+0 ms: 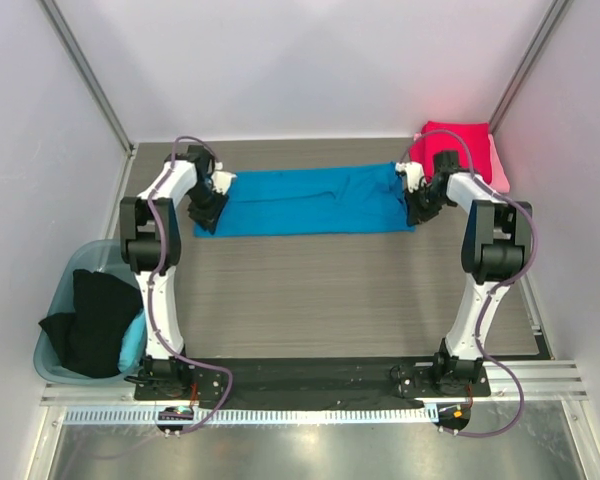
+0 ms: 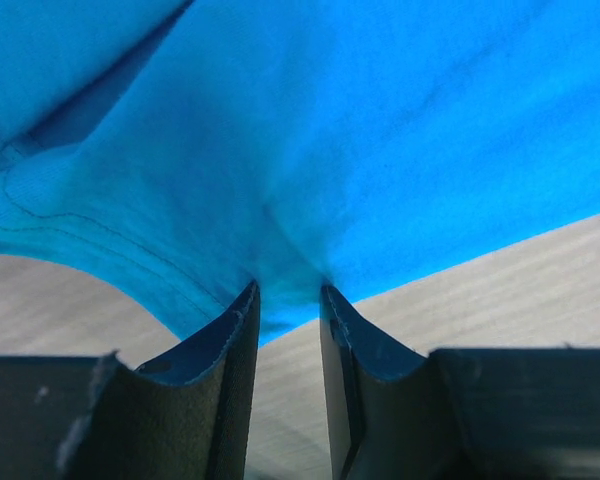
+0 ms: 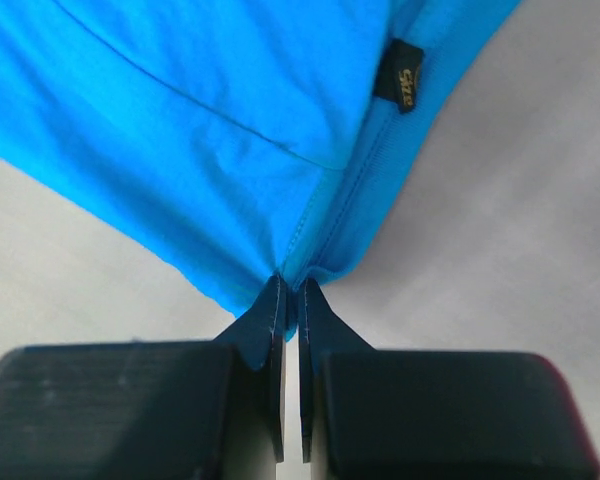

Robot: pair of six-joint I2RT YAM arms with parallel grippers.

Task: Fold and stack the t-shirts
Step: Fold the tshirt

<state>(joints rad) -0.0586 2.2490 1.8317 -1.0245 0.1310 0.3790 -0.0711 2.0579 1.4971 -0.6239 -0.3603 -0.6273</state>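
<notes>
At blue t-shirt (image 1: 310,200) edges: L end effector (image 2: 288,290) half-closed, R end effector (image 3: 290,283) fully closed.

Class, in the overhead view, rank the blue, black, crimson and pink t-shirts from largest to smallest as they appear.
1. blue t-shirt, spread flat
2. black t-shirt, bunched in the tub
3. crimson t-shirt, folded
4. pink t-shirt, only an edge showing beside the crimson one, so its true size is unsure

Reaches from six o'clock toward ten o'clock with the white-and-black left arm (image 1: 158,285), wrist tipped down. Has the black left gripper at the bright blue t-shirt's edge, jaws narrowly apart. Mirrors toward two o'clock with the right arm (image 1: 477,285); clamps the right gripper (image 3: 290,284) tight on a seamed edge of the shirt.
</notes>
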